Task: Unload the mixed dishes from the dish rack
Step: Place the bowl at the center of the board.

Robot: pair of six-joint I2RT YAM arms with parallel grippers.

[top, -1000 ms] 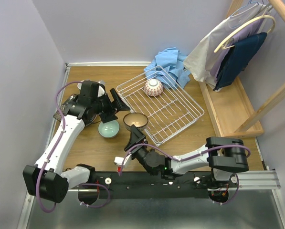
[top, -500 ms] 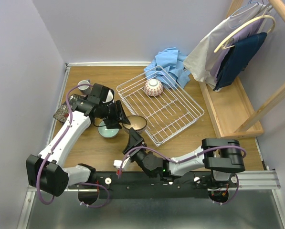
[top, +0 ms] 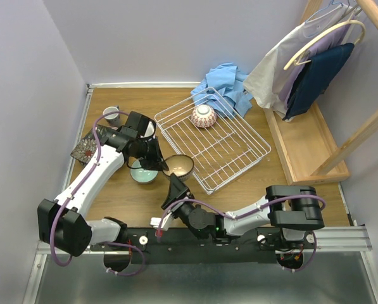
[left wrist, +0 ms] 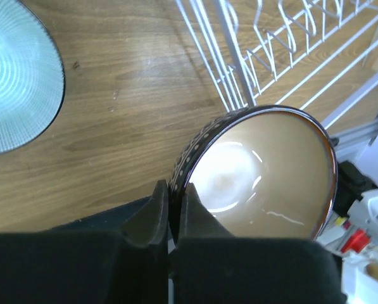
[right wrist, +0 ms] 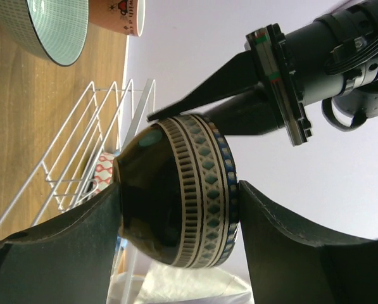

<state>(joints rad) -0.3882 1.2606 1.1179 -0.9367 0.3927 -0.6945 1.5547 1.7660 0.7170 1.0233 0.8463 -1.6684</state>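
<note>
The brown bowl (top: 179, 165) with a patterned band hangs just left of the dish rack (top: 239, 152), held from two sides. My right gripper (right wrist: 179, 190) spans it from foot to rim, shut on it, and shows in the top view (top: 175, 185) under the bowl. My left gripper (left wrist: 173, 190) pinches the bowl's rim (left wrist: 182, 168), one finger inside and one outside. A pink patterned bowl (top: 203, 116) sits upside down in the rack. A pale green bowl (top: 142, 172) stands on the table beneath the left arm.
A grey cup (top: 111, 114) and a black floral plate (top: 85, 149) lie at the far left. An orange cup (right wrist: 119, 12) stands by the green bowl (right wrist: 52, 25). A blue cloth (top: 223, 85) lies behind the rack; a wooden clothes rack (top: 315, 69) stands at right.
My left gripper turned and came down to the brown bowl and shut on its rim. The right gripper kept the bowl and drew slightly nearer.
</note>
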